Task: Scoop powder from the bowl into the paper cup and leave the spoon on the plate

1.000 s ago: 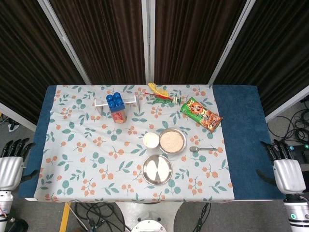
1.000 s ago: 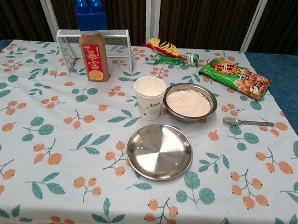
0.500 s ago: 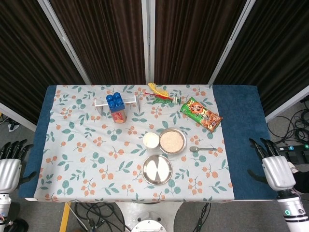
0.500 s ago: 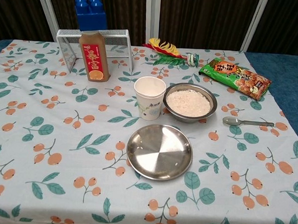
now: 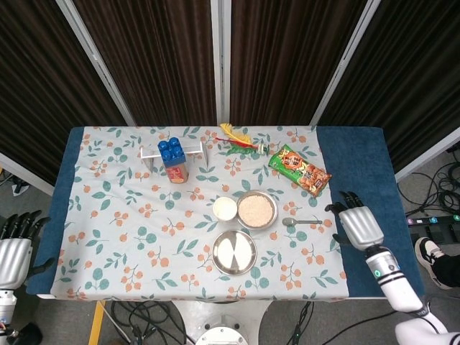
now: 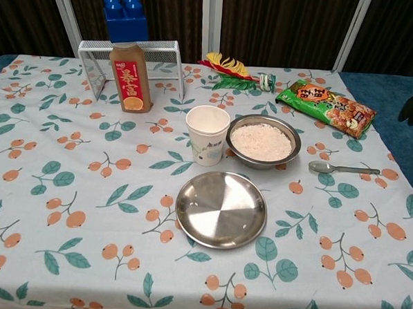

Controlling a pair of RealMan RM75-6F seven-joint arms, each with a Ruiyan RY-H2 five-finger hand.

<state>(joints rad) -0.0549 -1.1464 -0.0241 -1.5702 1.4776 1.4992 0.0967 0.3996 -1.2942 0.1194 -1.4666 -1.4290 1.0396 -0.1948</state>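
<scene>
Two hands empty, fingers apart | right hand point(image 5: 357, 226) just beside small metal spoon point(image 5: 300, 222) lying on counter, likely to grasp handle | left hand point(image 5: 14, 251) off counter's edge | round steel bowl of powder point(image 5: 256, 210) touching white paper cup point(image 5: 225, 208), easing transfer

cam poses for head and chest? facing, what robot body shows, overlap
Head view: high above the near edge, looking steeply down on the whole table; left hand and right hand show.
Chest view: low at the near edge, looking across; only dark fingertips at right.
Shared: paper cup, bowl, plate, spoon.
</scene>
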